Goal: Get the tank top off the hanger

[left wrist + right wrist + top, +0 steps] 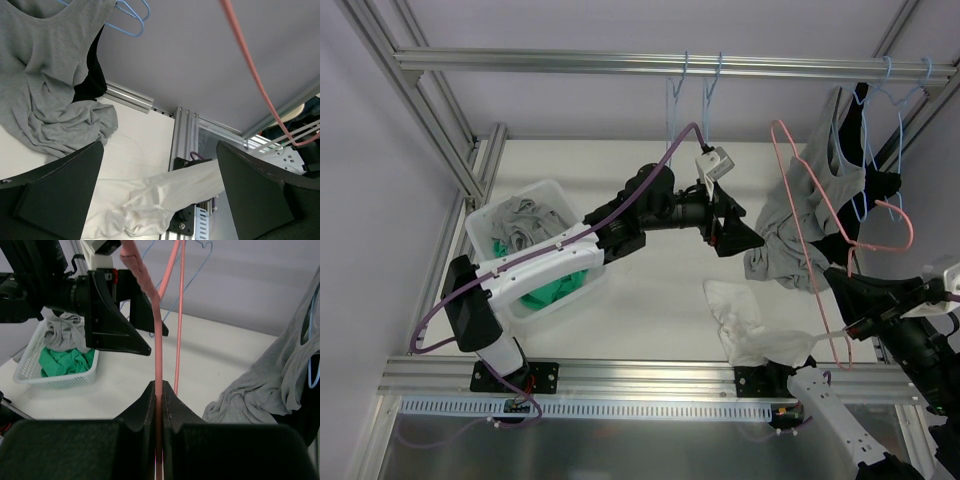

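Note:
The pink hanger (807, 250) stands tilted over the right of the table. My right gripper (845, 315) is shut on its lower wire; in the right wrist view the pink wire (158, 340) runs up from between the closed jaws (159, 387). The white tank top (750, 325) lies crumpled at the table's front edge, partly over the right arm's base. My left gripper (740, 235) hovers open above the middle of the table with nothing between its fingers. Its wrist view shows the white tank top (170, 195) below the gap (160, 145) and the hanger wire (255, 75) to the right.
A grey tank top (820, 200) hangs on a blue hanger (865, 150) at the right, its hem pooled on the table. Two bare blue hangers (690, 90) hang from the top rail (620, 62). A white basket (480, 225) of grey and green clothes stands at the left.

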`<state>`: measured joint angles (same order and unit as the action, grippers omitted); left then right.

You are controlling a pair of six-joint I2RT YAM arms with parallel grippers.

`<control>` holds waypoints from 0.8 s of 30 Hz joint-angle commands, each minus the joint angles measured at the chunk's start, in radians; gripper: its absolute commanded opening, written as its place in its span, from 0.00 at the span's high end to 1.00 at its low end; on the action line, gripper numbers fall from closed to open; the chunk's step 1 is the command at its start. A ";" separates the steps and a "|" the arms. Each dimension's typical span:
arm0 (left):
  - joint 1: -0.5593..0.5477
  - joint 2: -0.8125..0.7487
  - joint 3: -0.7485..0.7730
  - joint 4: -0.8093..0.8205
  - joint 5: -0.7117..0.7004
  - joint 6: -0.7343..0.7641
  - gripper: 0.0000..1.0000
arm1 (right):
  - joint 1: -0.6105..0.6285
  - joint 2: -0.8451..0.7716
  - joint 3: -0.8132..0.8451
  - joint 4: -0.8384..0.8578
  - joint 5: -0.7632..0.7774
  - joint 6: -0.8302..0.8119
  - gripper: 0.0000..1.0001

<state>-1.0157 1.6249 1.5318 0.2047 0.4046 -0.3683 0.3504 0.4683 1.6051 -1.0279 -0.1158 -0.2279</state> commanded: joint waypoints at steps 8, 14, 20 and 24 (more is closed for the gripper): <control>-0.014 -0.014 0.039 0.151 0.241 -0.023 0.01 | 0.004 -0.192 -0.531 0.965 0.029 -0.094 1.00; -0.053 -0.013 -0.051 0.157 0.359 0.026 0.01 | 0.004 -0.176 -0.965 1.793 0.004 -0.174 1.00; -0.075 -0.045 -0.209 0.116 0.243 0.049 0.01 | 0.005 -0.106 -0.871 1.653 0.226 -0.177 1.00; -0.110 -0.060 -0.269 0.058 0.186 0.075 0.01 | 0.004 -0.031 -0.619 1.088 0.271 -0.166 1.00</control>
<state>-1.0981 1.6135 1.2877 0.2630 0.6384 -0.3450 0.3511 0.3992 0.7979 0.3054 0.0544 -0.3904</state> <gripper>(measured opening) 0.986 0.042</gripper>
